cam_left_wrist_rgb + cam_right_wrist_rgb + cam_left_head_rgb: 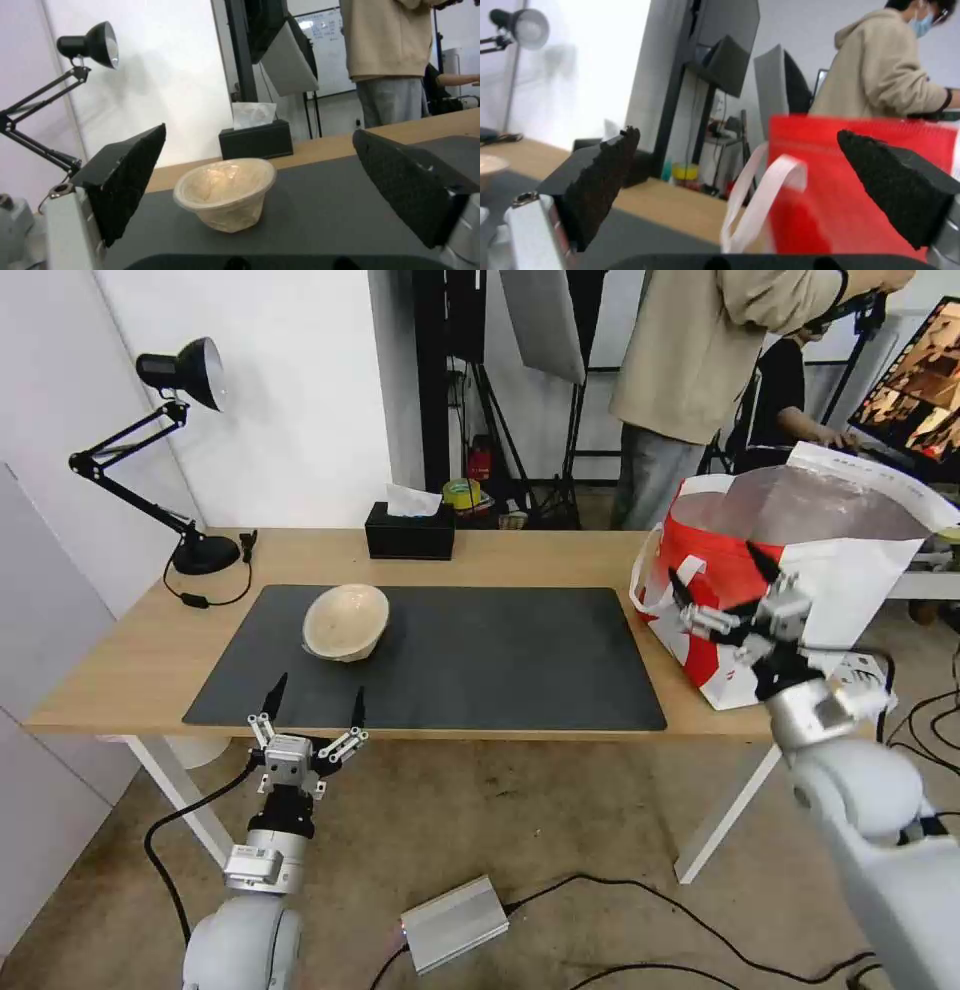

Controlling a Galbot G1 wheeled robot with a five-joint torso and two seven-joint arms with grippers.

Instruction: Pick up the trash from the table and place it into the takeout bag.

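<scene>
The bag (800,570) stands at the right end of the worktop (530,560), partly past its right edge, its foil-lined mouth open. On its red side the end of the white handle shows, half hidden behind the right gripper (722,588); small red marks on the white lower panel cannot be read. In the right wrist view the bag (850,187) is blurred, a white handle (760,195) hanging at its near-left corner.

The pulp bowl (346,621) stands upright on the left part of the grey mat (480,660), its mouth facing up; from the left wrist view it (227,193) sits between the two open jaws, well beyond them. What lines its inside is hard to make out.

The left gripper (316,703) hangs at the near edge of the worktop, jaws spread and empty. The right gripper is raised in front of the bag's red side, jaws apart, holding nothing.

A black tissue box (409,532) stands at the far edge, unlabelled as far as can be seen.
</scene>
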